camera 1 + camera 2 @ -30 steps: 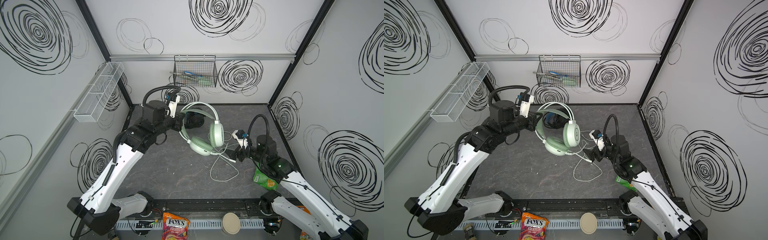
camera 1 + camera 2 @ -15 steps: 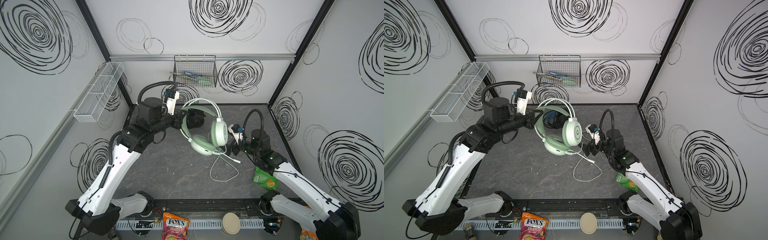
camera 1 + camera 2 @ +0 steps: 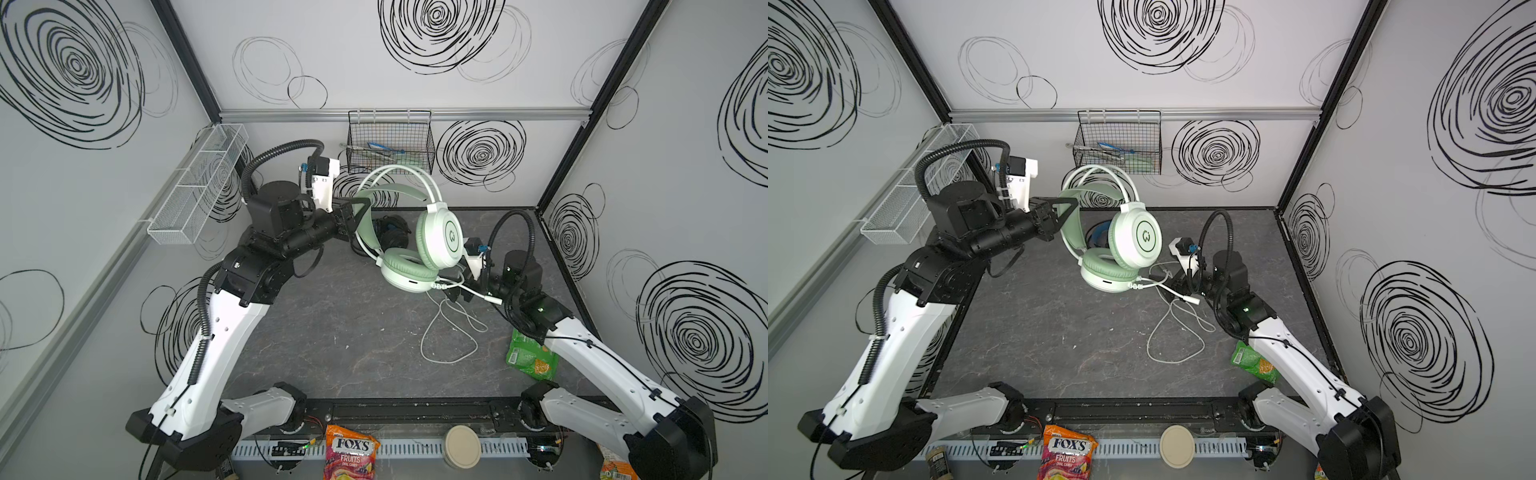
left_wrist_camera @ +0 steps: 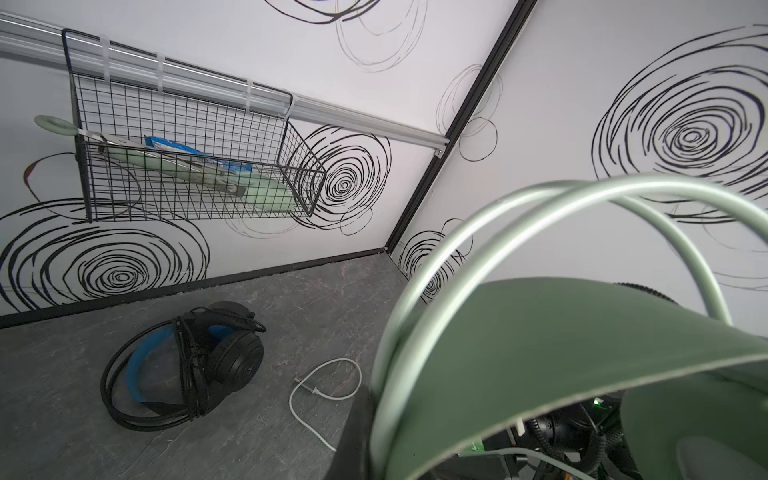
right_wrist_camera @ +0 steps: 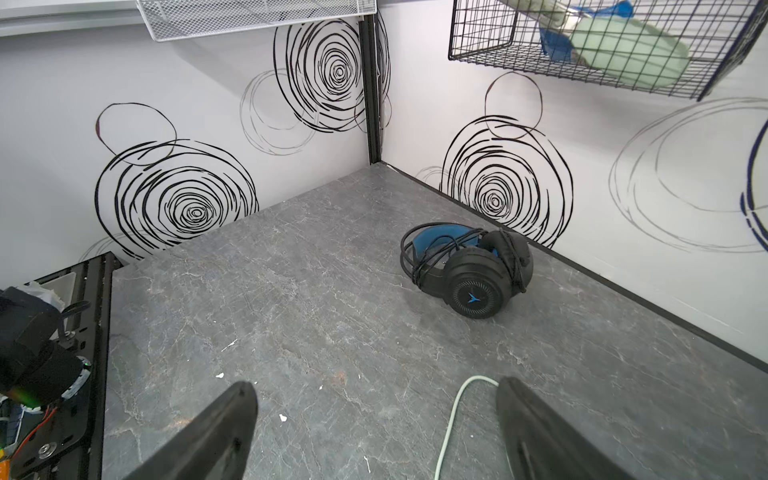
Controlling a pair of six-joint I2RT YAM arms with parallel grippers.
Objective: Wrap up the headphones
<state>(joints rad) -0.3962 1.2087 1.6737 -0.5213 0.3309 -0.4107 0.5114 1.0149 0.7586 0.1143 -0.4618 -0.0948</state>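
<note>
My left gripper (image 3: 360, 204) (image 3: 1068, 204) is shut on the padded band of the mint-green headphones (image 3: 441, 240) (image 3: 1138, 237) and holds them above the table; the band (image 4: 561, 357) fills the left wrist view beside one dark finger (image 4: 353, 432). Their pale cable (image 3: 449, 332) (image 3: 1173, 332) (image 4: 324, 376) hangs from the lower ear cup and loops loose on the table. My right gripper (image 3: 454, 286) (image 3: 1163, 282) (image 5: 374, 388) is open just beside that lower cup, with the cable (image 5: 451, 419) running between its jaws, untouched. The black headphones (image 3: 392, 232) (image 4: 187, 365) (image 5: 469, 270), blue-banded with cable wound round, lie near the back wall.
A black wire basket (image 3: 390, 145) hangs on the back wall and a white mesh tray (image 3: 199, 183) on the left wall. A green snack packet (image 3: 532, 361) lies under my right arm. A candy bag (image 3: 351, 453) and a round lid (image 3: 461, 446) sit at the front rail.
My left gripper has raised the mint-green headphones a little, almost straight up. My right gripper has moved left, closer to the lower ear cup, still open.
</note>
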